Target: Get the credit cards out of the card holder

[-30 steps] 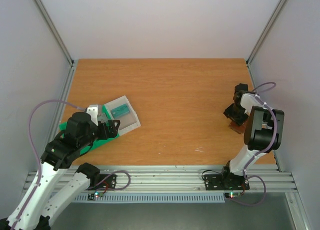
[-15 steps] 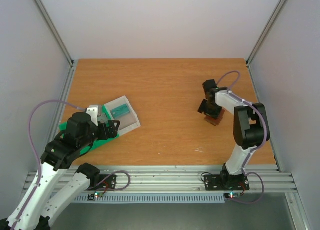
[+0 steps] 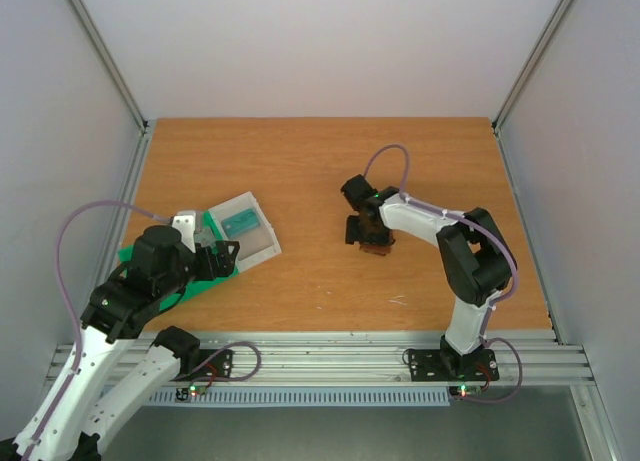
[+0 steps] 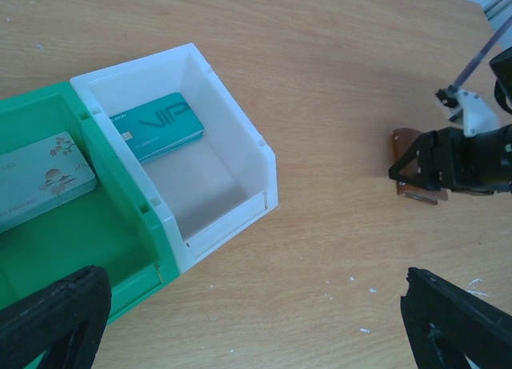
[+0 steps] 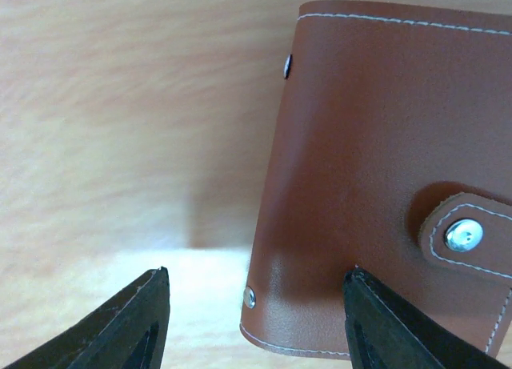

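For this step the right end effector should, I think, keep dragging the closed card holder across the table toward the middle, because the snap strap must be opened first. Now its fingers are wide and empty; the holder lies flat near the desk middle, only one edge between them

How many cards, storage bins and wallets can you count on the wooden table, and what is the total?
Cards: 2, a teal VIP card and a pale blossom-printed card
Bins: 2, a white plastic bin and a green plastic bin
Wallets: 1, a brown leather card holder, snapped shut
Total: 5
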Motion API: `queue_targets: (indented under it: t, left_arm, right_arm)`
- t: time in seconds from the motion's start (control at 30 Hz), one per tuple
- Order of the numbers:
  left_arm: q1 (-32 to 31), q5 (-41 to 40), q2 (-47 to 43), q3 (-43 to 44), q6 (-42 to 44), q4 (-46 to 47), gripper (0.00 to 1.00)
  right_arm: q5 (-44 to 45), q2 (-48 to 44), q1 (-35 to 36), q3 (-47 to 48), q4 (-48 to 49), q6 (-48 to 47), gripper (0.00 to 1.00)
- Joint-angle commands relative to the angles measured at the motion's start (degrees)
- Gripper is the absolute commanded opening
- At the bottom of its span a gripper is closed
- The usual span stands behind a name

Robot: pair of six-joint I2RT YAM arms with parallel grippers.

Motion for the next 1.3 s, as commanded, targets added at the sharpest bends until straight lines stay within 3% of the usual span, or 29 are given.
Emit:
queue_targets:
  t: [0.0, 0.23, 0.43, 0.57, 0.77, 0.87, 1.27]
  left_arm:
    - [-0.12, -0.71, -1.09, 0.33, 0.73, 0.99, 0.99]
    - [-0.12, -0.75, -0.86, 0.42, 0.91, 0.96, 0.99]
    - [-0.12, -0.67, -0.65, 0.2, 0.98, 1.34, 0.99]
    - [-0.12, 0.46, -0.08, 0.3, 0.93, 1.25, 0.99]
    - [-0.12, 1.31, 0.0, 0.08, 0.98, 1.68, 0.99]
    - [-0.12, 1.4, 0.32, 0.14, 1.17, 1.71, 0.99]
    - [-0.12, 3.21, 0.2, 0.07, 1.66, 1.93, 0.99]
  right_arm:
    - [-6.4, 3.25, 6.1, -3.55, 0.12, -0.34, 0.61]
    - [-8.29, 1.43, 14.47, -4.91, 0.35, -1.24, 0.61]
    - [-10.32, -5.62, 16.45, -6.99, -0.88, -2.14, 0.6]
    - [-7.85, -10.33, 16.37, -6.28, -4.66, -2.93, 0.56]
    - [3.39, -13.32, 16.22, -5.66, -6.56, -3.22, 0.44]
    - [5.21, -13.12, 16.26, -4.88, -6.61, -3.23, 0.39]
    - [7.19, -5.52, 16.21, -1.33, -6.78, -3.46, 0.33]
